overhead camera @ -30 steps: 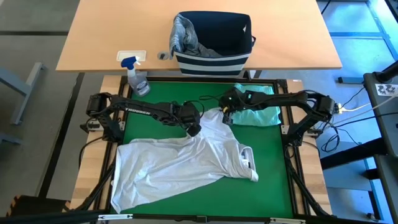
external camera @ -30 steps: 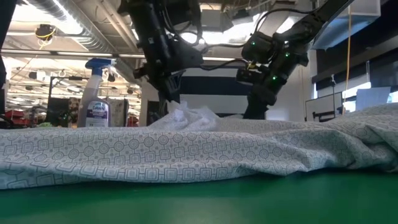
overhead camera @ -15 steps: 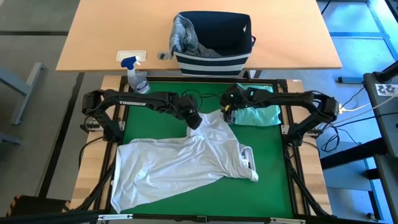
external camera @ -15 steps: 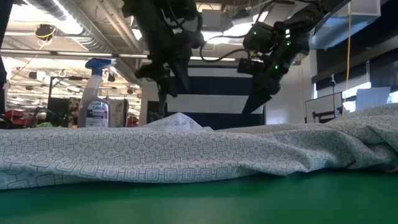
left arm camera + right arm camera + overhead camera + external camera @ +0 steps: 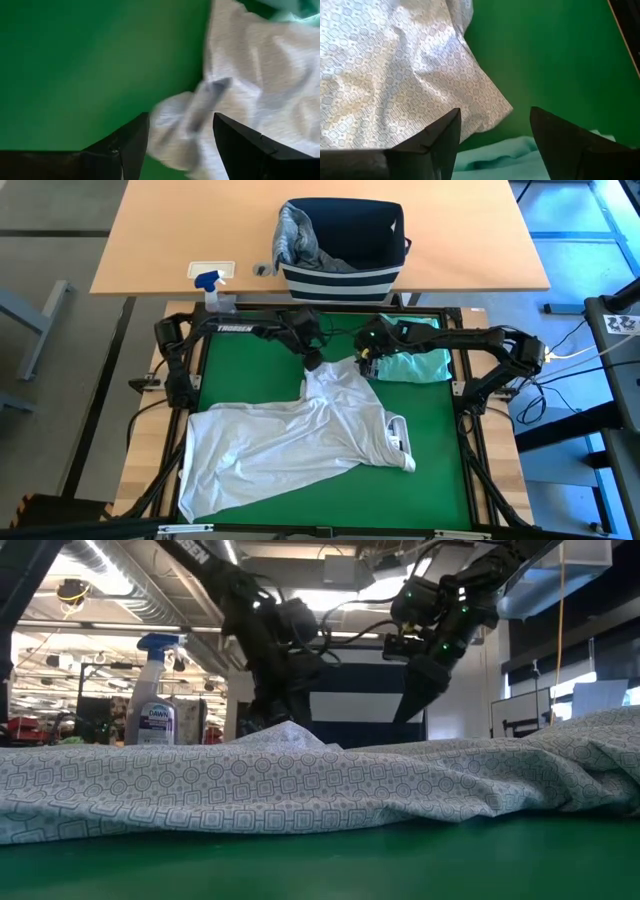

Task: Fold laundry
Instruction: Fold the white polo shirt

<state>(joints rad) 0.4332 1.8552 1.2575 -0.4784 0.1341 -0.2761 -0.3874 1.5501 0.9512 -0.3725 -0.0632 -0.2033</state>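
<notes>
The white patterned t-shirt (image 5: 300, 435) lies spread on the green mat (image 5: 250, 370), its collar toward the right. Its far part (image 5: 250, 75) reaches up between the two arms. My left gripper (image 5: 312, 360) hangs open just above that far edge, with nothing between its fingers (image 5: 180, 140). My right gripper (image 5: 366, 365) stands open over the shirt's far right corner (image 5: 490, 105), also touching nothing. The folded mint-teal garment (image 5: 415, 363) lies flat on the mat at the far right, just beyond the right gripper. A grey-blue garment (image 5: 295, 235) hangs out of the basket.
The navy-and-white striped basket (image 5: 345, 250) stands on the wooden table beyond the mat. A spray bottle (image 5: 215, 300) stands at the mat's far left corner. Bare green mat shows at the far left and along the near right (image 5: 440, 480).
Both grippers have opened and let go of the shirt's far part. The bunch that the left one held up has sunk to a small peak. My left gripper has swung toward the table's far edge. My right gripper has risen a little and then kept still.
</notes>
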